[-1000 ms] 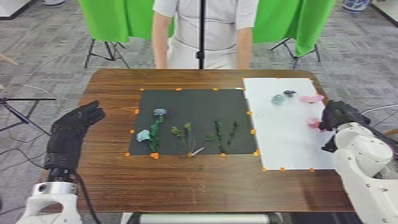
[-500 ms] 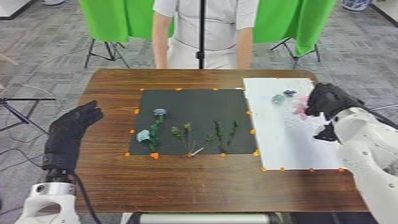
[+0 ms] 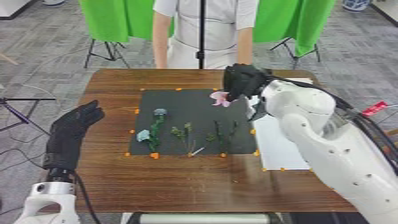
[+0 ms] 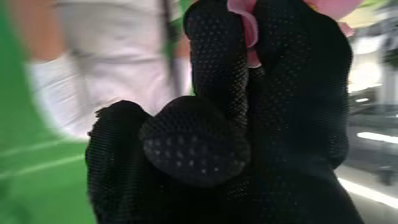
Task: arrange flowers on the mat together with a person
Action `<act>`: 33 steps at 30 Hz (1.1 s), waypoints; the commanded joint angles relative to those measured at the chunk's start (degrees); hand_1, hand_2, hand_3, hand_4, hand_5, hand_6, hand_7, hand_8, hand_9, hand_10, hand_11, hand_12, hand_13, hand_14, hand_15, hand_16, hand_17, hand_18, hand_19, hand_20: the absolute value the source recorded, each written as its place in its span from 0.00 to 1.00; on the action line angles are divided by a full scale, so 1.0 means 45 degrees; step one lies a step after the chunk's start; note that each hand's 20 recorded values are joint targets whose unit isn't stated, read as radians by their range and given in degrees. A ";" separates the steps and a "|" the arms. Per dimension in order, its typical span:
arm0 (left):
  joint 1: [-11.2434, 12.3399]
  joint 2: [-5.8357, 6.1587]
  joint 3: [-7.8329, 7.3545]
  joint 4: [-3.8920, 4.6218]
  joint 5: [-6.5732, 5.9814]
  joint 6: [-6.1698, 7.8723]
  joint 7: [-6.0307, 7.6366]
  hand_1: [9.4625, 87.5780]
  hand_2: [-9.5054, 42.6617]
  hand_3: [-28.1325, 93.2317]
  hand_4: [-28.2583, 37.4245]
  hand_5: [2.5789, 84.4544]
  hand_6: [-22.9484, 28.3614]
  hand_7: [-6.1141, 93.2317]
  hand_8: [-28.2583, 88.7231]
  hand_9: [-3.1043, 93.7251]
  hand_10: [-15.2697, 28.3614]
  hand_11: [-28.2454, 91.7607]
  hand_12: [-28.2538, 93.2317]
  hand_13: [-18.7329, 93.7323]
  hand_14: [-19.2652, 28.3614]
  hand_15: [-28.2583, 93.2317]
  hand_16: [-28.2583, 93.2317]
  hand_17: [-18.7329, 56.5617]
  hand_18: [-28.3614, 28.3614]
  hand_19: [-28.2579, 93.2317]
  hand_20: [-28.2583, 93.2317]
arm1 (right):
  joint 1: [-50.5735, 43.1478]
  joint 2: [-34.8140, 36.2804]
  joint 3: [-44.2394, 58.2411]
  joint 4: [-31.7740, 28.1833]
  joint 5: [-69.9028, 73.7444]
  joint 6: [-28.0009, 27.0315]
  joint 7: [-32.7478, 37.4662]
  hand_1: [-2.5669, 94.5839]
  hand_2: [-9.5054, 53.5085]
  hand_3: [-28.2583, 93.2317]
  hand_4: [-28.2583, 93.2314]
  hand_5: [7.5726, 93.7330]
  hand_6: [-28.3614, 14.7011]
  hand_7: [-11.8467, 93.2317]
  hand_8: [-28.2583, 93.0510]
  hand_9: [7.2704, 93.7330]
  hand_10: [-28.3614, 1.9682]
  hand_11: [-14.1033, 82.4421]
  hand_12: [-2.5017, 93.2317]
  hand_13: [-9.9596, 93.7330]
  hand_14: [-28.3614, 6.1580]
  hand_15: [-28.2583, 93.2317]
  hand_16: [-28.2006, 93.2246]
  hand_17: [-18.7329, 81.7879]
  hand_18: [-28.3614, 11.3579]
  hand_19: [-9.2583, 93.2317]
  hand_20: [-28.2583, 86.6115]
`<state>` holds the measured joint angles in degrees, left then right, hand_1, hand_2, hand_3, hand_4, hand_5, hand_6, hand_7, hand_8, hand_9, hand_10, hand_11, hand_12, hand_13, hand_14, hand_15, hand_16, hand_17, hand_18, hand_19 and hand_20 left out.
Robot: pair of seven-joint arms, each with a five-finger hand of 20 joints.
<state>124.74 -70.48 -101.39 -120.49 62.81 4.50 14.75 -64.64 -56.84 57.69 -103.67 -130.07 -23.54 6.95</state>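
In the head view my right hand [image 3: 245, 81] is over the black mat's upper right corner, curled round a pink flower [image 3: 220, 98] that hangs at its left side. The right wrist view has the right hand [image 4: 266, 115] with pink petals [image 4: 252, 30] pinched between its fingers. On the black mat [image 3: 191, 110] lie a stem with a blue flower [image 3: 160, 112], a pale blue flower [image 3: 144, 135] and several green stems [image 3: 218, 132]. My left hand [image 3: 84, 116] is held open left of the mat.
The white sheet [image 3: 282, 152] right of the black mat is partly covered by my right arm. Orange tape pieces [image 3: 155, 156] edge the mat. A person [image 3: 202, 40] stands at the table's far side, behind a thin black pole [image 3: 202, 30].
My right hand has moved left from the white sheet to the black mat, bringing a pink flower with it. The left hand has kept still.
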 commanded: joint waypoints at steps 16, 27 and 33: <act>-0.0413 -0.0109 0.0211 0.0336 -0.0004 -0.0517 -0.0298 0.19 0.18 0.76 0.15 0.56 0.52 0.20 0.19 0.48 0.65 0.38 0.36 0.47 0.77 0.37 0.27 0.31 0.75 0.30 0.40 | 0.0947 -0.3734 -0.1626 0.2182 -0.2370 -0.2557 -0.0916 0.89 0.00 0.00 0.80 0.85 0.63 0.26 0.34 1.00 0.64 0.36 0.33 1.00 0.80 0.75 0.38 0.95 0.54 1.00 0.54; -0.0261 -0.0101 0.0168 0.0249 -0.0019 -0.0636 -0.0186 0.19 0.17 0.76 0.15 0.55 0.52 0.20 0.20 0.48 0.65 0.38 0.36 0.47 0.77 0.37 0.28 0.31 0.75 0.30 0.40 | 0.0915 -0.4199 -0.1451 0.2549 -0.2422 -0.3509 -0.0801 0.88 0.00 0.00 0.80 0.84 0.63 0.26 0.34 1.00 0.63 0.36 0.33 1.00 0.80 0.74 0.39 0.95 0.54 1.00 0.54; -0.0315 -0.0086 0.0195 0.0264 -0.0049 -0.0623 -0.0204 0.19 0.17 0.76 0.14 0.55 0.52 0.20 0.20 0.48 0.65 0.38 0.36 0.47 0.77 0.37 0.28 0.30 0.76 0.30 0.40 | 0.1029 -0.4202 -0.1473 0.2530 -0.2044 -0.3708 -0.0649 0.88 0.00 0.00 0.81 0.84 0.63 0.26 0.34 1.00 0.63 0.37 0.33 1.00 0.80 0.74 0.39 0.94 0.54 1.00 0.55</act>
<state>123.07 -70.54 -100.59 -119.33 62.80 2.27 14.09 -60.67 -75.10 51.18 -92.06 -140.20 -38.82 3.40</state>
